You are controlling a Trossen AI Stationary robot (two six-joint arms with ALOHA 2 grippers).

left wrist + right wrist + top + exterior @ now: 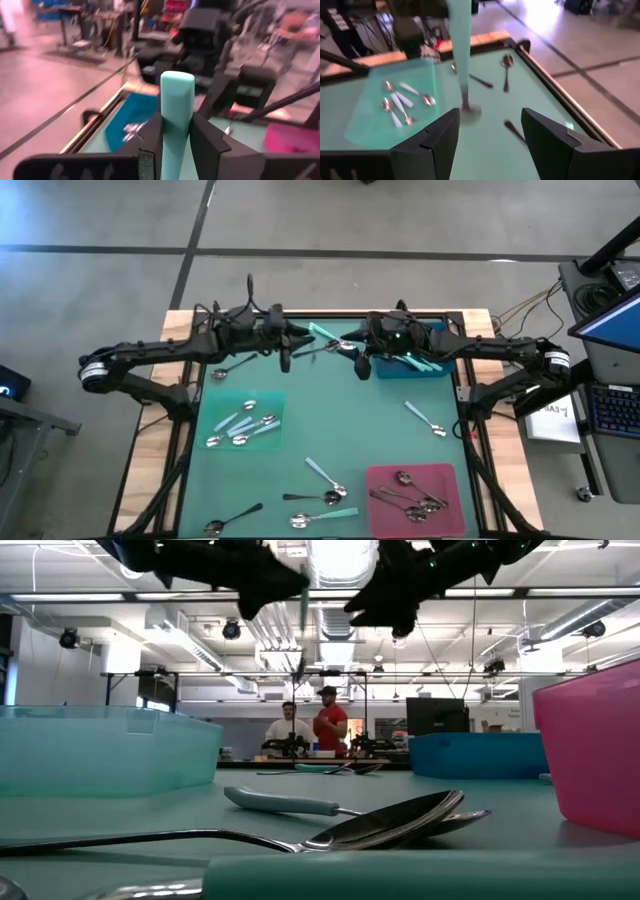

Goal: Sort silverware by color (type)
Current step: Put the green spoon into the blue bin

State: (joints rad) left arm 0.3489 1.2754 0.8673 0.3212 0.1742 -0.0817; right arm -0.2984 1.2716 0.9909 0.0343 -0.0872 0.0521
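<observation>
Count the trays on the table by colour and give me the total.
pale green tray: 1
blue tray: 1
pink tray: 1
Total: 3

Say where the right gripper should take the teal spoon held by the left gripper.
Probably the lower part of the teal spoon, which hangs below the shut left gripper. Come from the right arm's side with the open right gripper, closing across the handle.

A grey concrete floor [400, 220] surrounds the table, ceiling strip lights [340, 560] glow overhead, and two people [310, 728] stand far behind.
</observation>
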